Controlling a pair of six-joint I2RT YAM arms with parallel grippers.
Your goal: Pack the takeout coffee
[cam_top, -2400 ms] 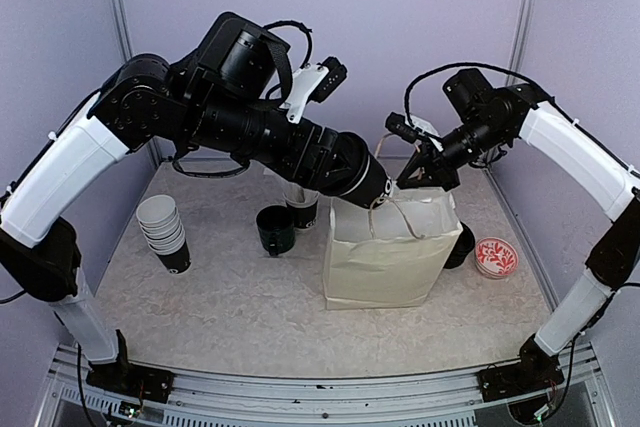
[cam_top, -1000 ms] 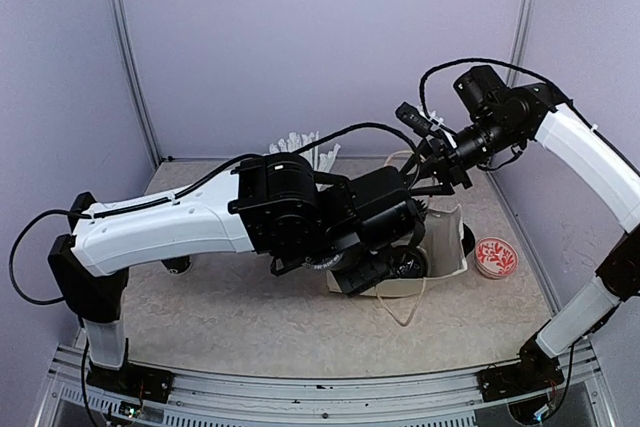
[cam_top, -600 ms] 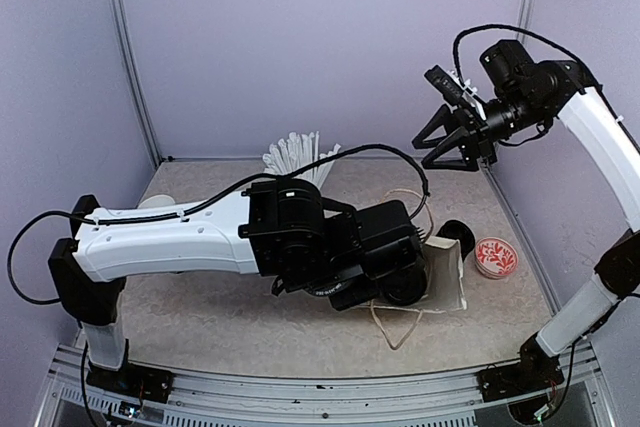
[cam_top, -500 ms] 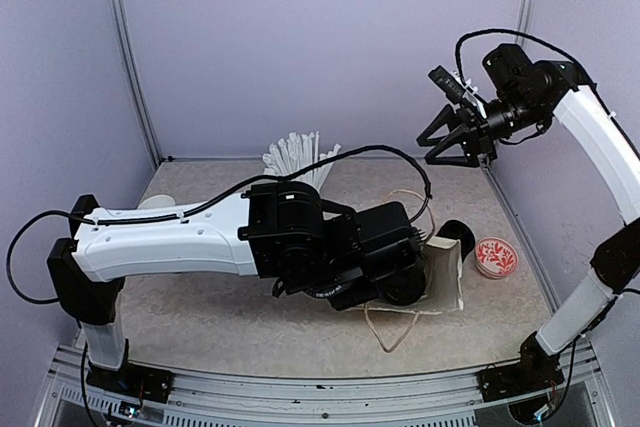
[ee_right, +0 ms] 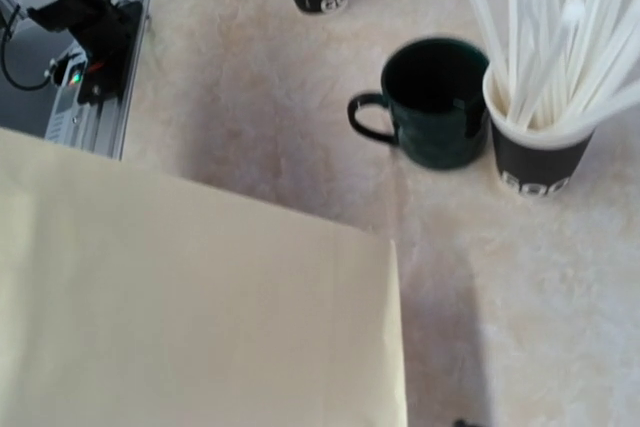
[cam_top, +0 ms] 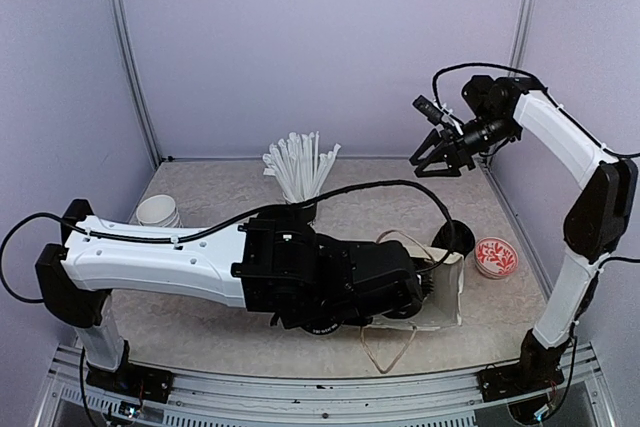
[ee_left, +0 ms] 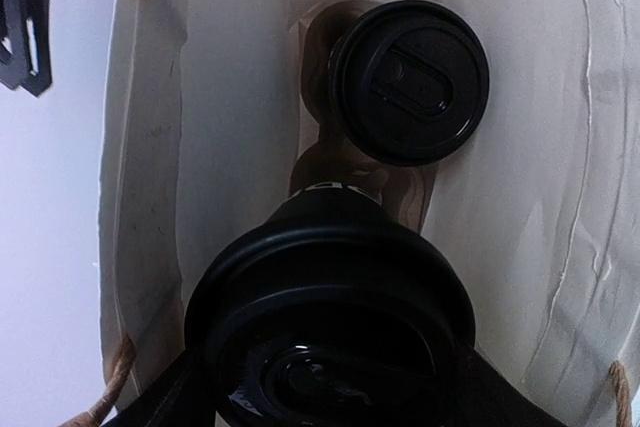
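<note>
A cream paper bag [cam_top: 450, 292] is tipped forward at the front right, mostly hidden behind my left arm. In the left wrist view I look down into the bag [ee_left: 230, 147]. One lidded takeout coffee cup [ee_left: 410, 82] stands at its bottom. A second lidded cup [ee_left: 330, 317] is close under the camera, and my left gripper [ee_left: 325, 402] is shut on it, dark fingers [ee_left: 160, 407] flanking its lid. My right gripper [cam_top: 440, 155] hangs high at the back right, open with nothing in it, well clear of the bag.
A black cup of white straws [cam_top: 300, 172] and a dark green mug [ee_right: 435, 102] stand behind the bag. Stacked paper cups [cam_top: 158, 212] sit at the left. A black round thing [cam_top: 455, 237] and a red patterned dish [cam_top: 495, 255] lie right of the bag.
My left arm has sunk lower and forward, carrying the cup deeper into the bag. My right gripper left the bag's rim, rose to the back right, then came down slightly.
</note>
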